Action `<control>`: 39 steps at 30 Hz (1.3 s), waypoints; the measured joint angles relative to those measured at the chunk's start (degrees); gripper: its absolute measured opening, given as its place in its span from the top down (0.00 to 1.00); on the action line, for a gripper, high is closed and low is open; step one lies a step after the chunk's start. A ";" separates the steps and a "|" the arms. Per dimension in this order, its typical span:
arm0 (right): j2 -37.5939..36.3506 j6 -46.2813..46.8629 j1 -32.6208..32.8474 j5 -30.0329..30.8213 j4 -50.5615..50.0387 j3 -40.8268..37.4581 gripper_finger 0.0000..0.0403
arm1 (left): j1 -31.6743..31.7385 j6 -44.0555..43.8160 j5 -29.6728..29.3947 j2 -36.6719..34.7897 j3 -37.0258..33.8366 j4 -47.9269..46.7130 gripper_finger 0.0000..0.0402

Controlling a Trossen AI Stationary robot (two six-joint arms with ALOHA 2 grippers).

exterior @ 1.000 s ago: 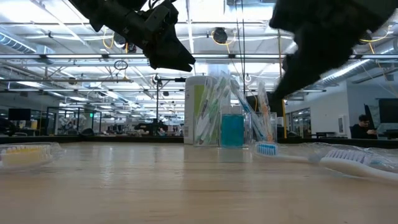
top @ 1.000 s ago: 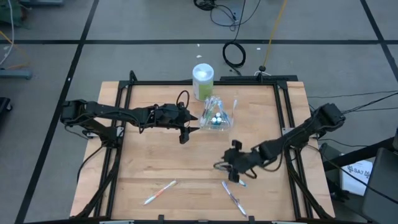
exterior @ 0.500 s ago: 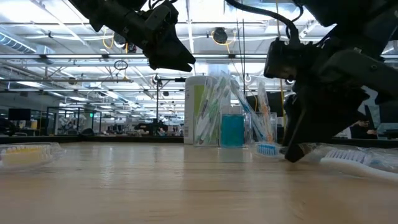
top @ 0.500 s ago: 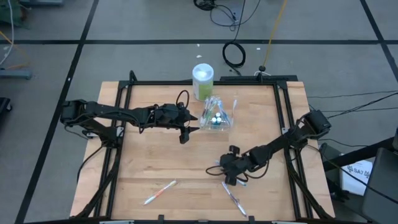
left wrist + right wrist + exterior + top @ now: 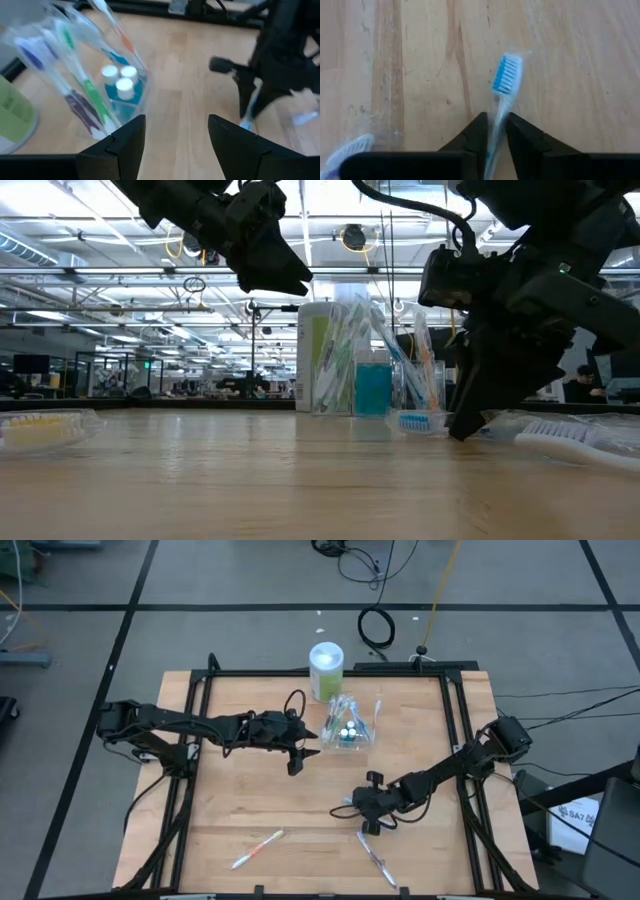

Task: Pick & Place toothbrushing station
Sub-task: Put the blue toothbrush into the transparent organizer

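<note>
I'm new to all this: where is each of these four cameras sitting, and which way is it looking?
High view: overhead, straight down on the table and both arms.
Low view: at tabletop height, looking across; both arms reach in from above.
Left wrist view: on the left arm, past the left gripper, toward the clear holder.
Right wrist view: on the right arm, down at the right gripper pinching a blue toothbrush.
That toothbrush also shows in the low view.

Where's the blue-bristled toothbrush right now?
The blue-bristled toothbrush is pinched in the right gripper low over the table's front-right area, in front of the clear holder of brushes.
</note>
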 joint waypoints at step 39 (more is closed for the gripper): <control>-33.38 -42.72 -12.27 29.84 47.33 -15.65 0.99 | -8.77 -0.16 -18.14 -33.77 -13.62 -9.20 0.44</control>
